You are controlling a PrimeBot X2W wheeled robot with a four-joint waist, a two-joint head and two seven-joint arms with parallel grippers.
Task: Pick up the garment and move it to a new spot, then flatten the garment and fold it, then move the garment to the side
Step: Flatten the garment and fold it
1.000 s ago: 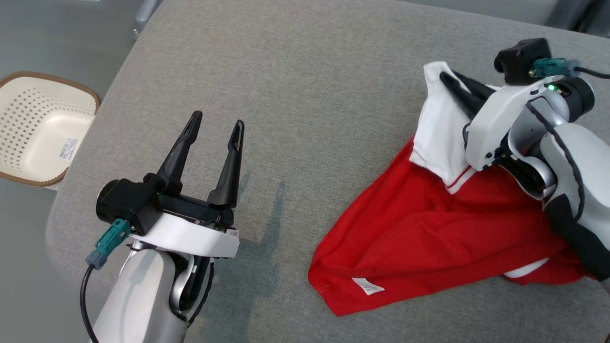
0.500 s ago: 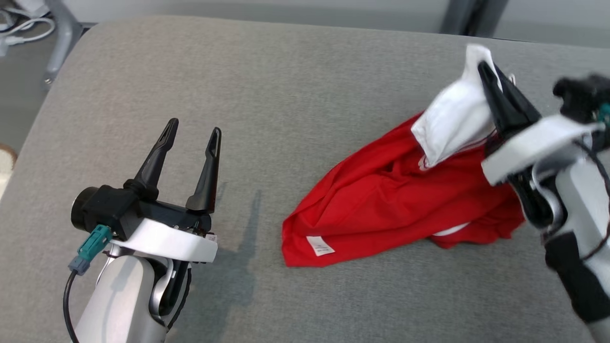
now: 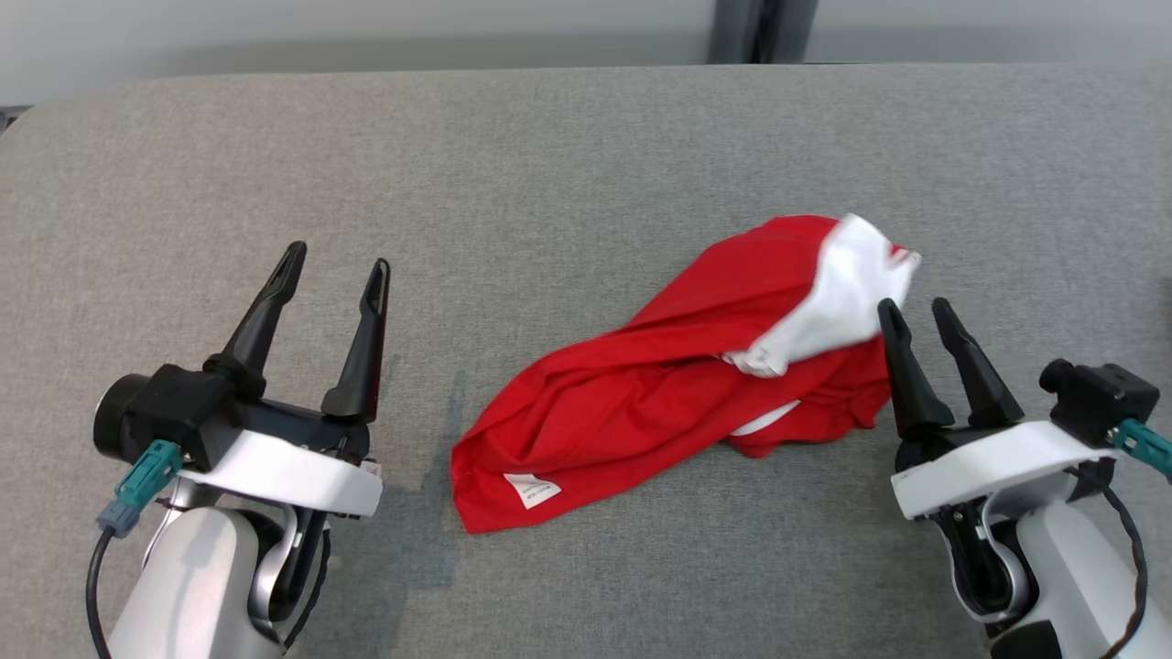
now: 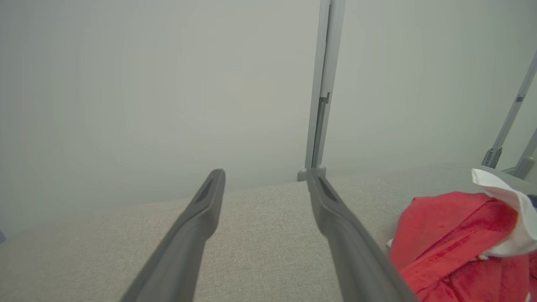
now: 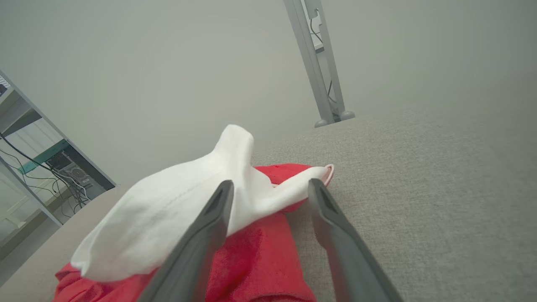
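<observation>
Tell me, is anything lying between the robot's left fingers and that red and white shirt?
Nothing visible. Only bare grey cushion lies between the left fingers and the shirt, which sits crumpled to their right. The right fingers stand open close beside the shirt's other end, with nothing between them either.

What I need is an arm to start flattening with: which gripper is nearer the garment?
The right gripper: its open fingertips sit beside the garment's white end, while the left gripper stands well apart across bare grey cushion.

Lab, padded table point(image 3: 549, 183), cabled shelving point(image 5: 46, 154)
</observation>
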